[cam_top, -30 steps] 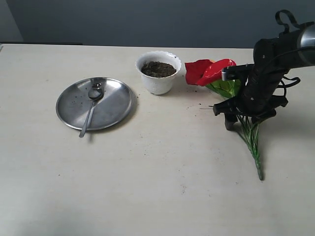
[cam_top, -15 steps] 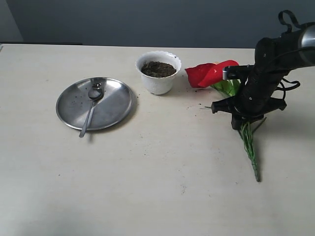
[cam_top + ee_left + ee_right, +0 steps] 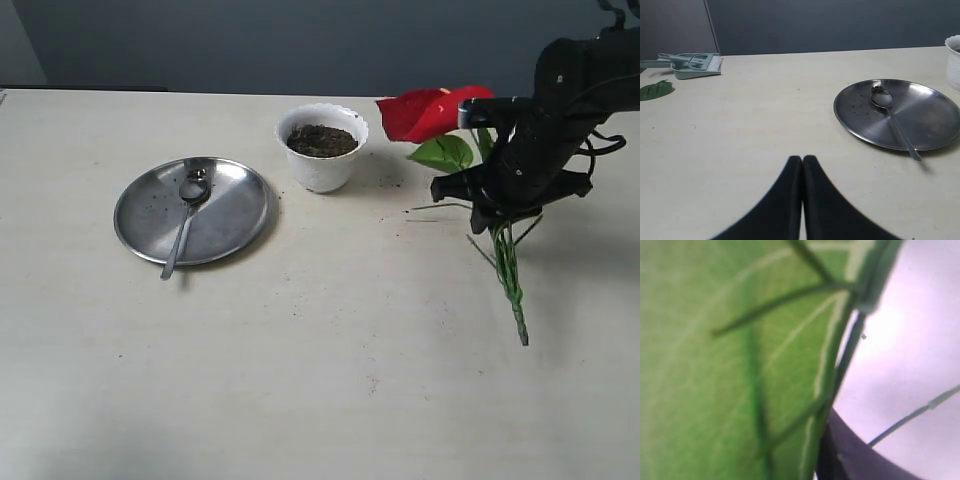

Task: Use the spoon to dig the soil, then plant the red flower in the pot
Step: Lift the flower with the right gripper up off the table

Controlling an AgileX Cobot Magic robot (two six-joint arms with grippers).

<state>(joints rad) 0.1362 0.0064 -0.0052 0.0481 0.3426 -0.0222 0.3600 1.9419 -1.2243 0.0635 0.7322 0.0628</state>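
The white scalloped pot (image 3: 322, 150) stands at the table's middle back with dark soil (image 3: 321, 140) inside. On the steel plate (image 3: 235, 212) lies the silver spoon (image 3: 184, 220), also the spoon (image 3: 892, 119) in the left wrist view, with crumbs in its bowl. My right gripper (image 3: 497, 217) is shut on the red flower (image 3: 430, 112) at its stem, holding it off the table to the right of the pot; the stem hangs below. A green leaf (image 3: 730, 365) fills the right wrist view. My left gripper (image 3: 802, 159) is shut with nothing in it, on the near side of the plate (image 3: 930, 115).
A pale green dustpan and brush (image 3: 692, 64) and a loose green leaf (image 3: 655, 90) lie far off in the left wrist view. Soil crumbs dot the table around the pot (image 3: 954, 60).
My right gripper has lifted the red flower off the table and carried it up and slightly back. The left arm, spoon and pot have not moved.
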